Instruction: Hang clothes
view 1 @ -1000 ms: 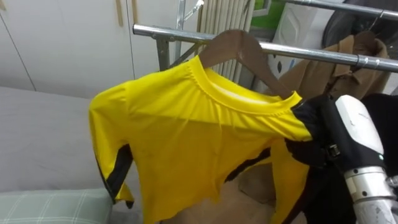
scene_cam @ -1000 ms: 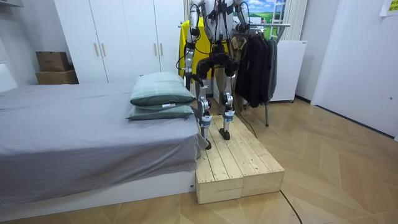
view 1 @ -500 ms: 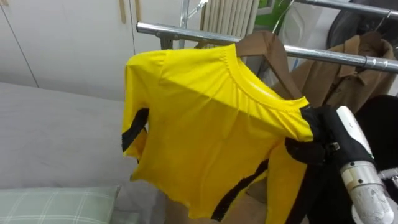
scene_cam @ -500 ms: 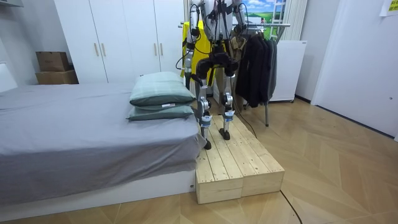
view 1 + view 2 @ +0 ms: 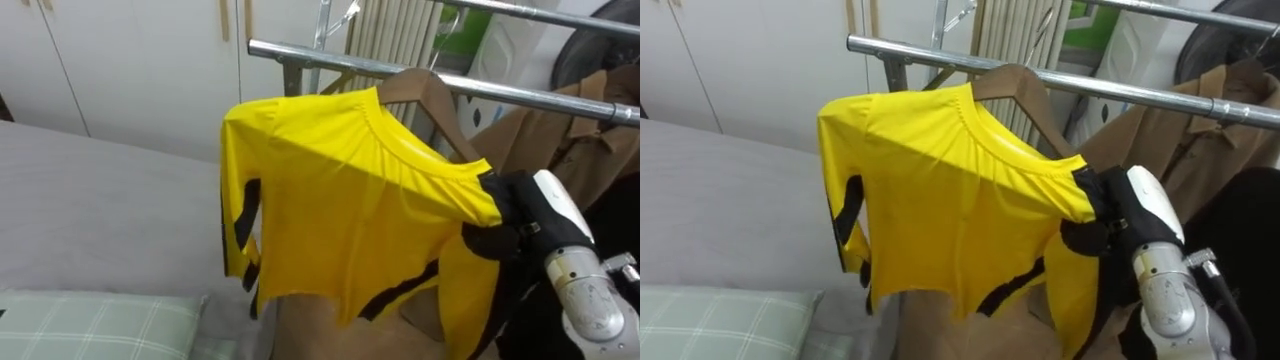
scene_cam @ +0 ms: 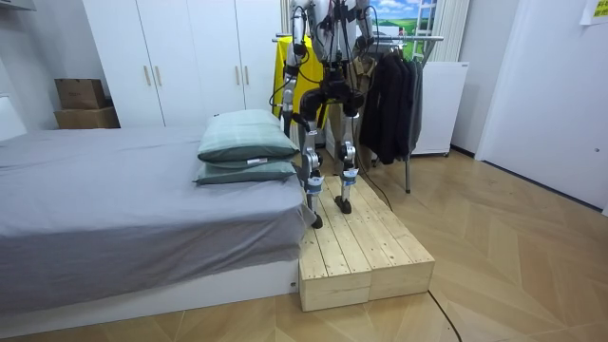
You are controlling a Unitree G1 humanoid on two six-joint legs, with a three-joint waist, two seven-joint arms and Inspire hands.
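Right arm up from lower right, forearm angled up-left. Right hand [image 5: 497,212] at right shoulder of yellow shirt [image 5: 350,210], closed, gripping cloth. Shirt on wooden hanger [image 5: 428,88], hanger top at metal rail [image 5: 300,57], left of brown coat [image 5: 535,140]. Left hand [image 6: 284,104] low at side.

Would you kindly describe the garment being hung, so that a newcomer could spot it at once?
Find the metal clothes rail beyond the grey bed. Near its left end, on a wooden hanger, is the shirt. It is bright yellow with black trim, unlike the brown coat further along.
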